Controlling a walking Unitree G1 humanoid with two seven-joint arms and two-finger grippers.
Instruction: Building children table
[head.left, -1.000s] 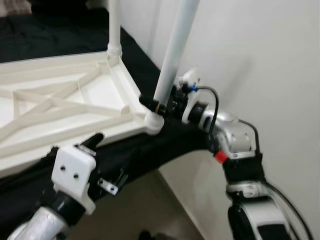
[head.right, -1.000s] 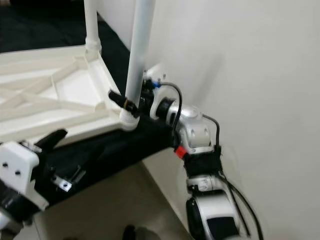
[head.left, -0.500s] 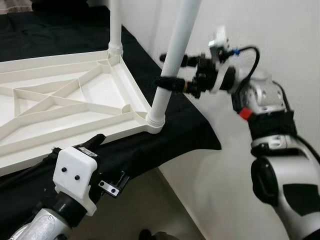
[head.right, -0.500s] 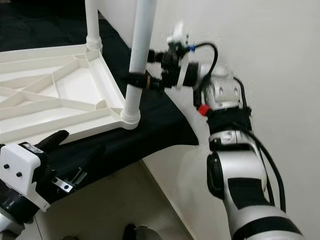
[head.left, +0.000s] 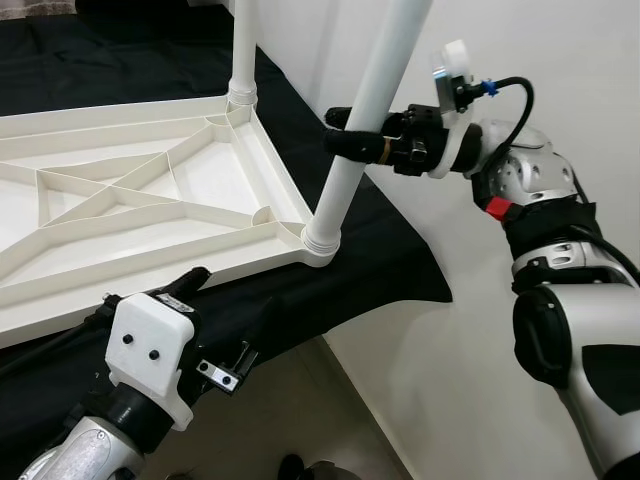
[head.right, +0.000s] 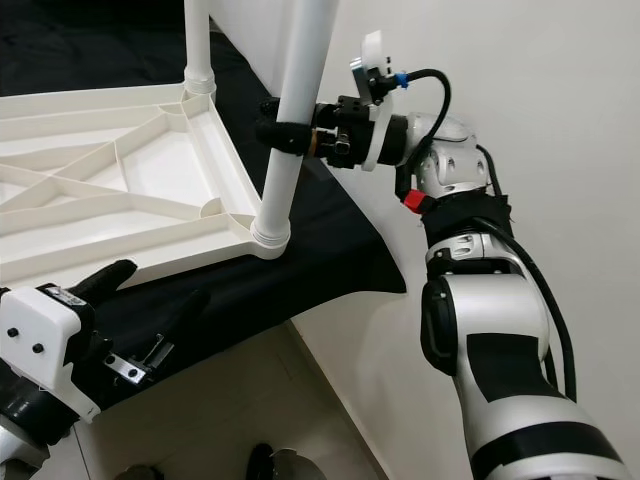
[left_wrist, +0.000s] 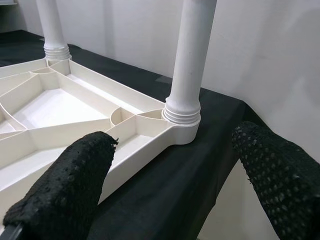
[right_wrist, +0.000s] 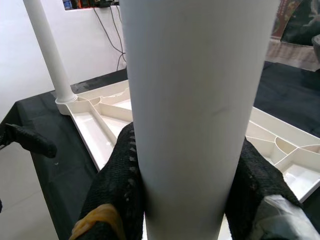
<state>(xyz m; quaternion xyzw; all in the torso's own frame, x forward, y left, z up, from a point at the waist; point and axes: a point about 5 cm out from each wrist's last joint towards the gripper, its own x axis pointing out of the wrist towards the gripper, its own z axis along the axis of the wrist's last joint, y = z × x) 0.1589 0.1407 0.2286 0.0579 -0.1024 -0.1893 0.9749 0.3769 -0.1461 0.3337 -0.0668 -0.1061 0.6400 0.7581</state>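
Lying upside down on a black cloth, the white children's table top shows its ribbed underside, with one white leg standing in the near corner socket at the cloth's edge and a second leg in the far corner socket. The right gripper has its jaws closed around the near leg partway up. The left gripper hangs over the cloth beside the table top's near edge, its jaws spread wide and holding nothing.

My head cameras look down across the table top, while both wrist cameras face its corner leg up close.
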